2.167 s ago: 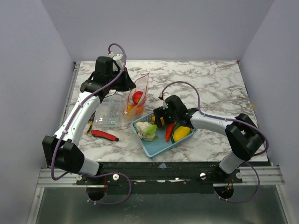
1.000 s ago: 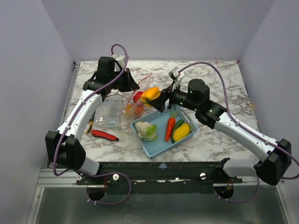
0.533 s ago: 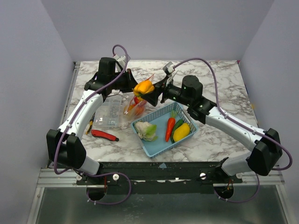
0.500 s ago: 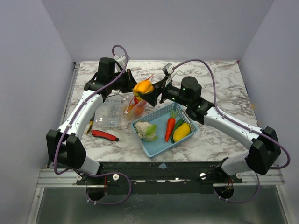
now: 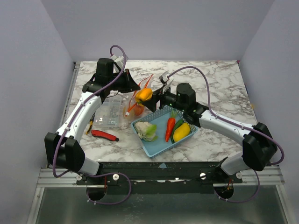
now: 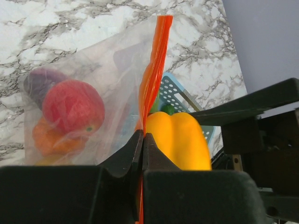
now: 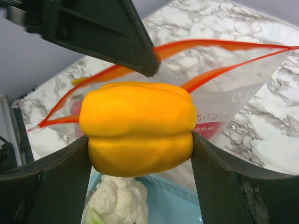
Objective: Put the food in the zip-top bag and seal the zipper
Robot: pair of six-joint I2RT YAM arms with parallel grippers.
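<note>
Left claw (image 6: 142, 140): fully closed, pinching one lip of the zipper (image 6: 156, 56) low on the strip, and so holding the bag (image 6: 100, 65) upright above the tabletop (image 5: 215, 84). Nothing else between those fingers. Inside the bag already: a red fruit (image 6: 72, 107), a purple piece (image 6: 39, 81), an orange piece (image 6: 51, 140) below them.

Mouth of the bag: open. In the right wrist view, two red-orange lips well apart, the held one above, the free one hanging lower, with a clear gap between. Long axis of the zipper running away from the left claw, toward the far right of the tabletop in the top view.

Just right of the held lip: the pepper (image 7: 138, 126), yellow-orange, at the mouth, touching or almost touching the strip in the left wrist view. Cannot tell if already past the lips or only in front of them.

Right claw (image 5: 148, 97): spread wide, one finger (image 7: 51, 186) on each side of the pepper, gripping it by the flanks. Pointing leftward at the bag, so the mouth lies straight ahead and a little below. Right arm clearly the nearer one for this piece; left arm busy as holder.

Probably needed next: to push the pepper forward and down between the two lips, then to release. Possible risk: catching the free lip and folding the mouth shut.

Further right and nearer, in the basket (image 5: 163, 149): cauliflower (image 5: 146, 130), carrot (image 5: 170, 128), a yellow piece (image 5: 181, 132), a green one (image 5: 177, 123), not yet bagged.
</note>
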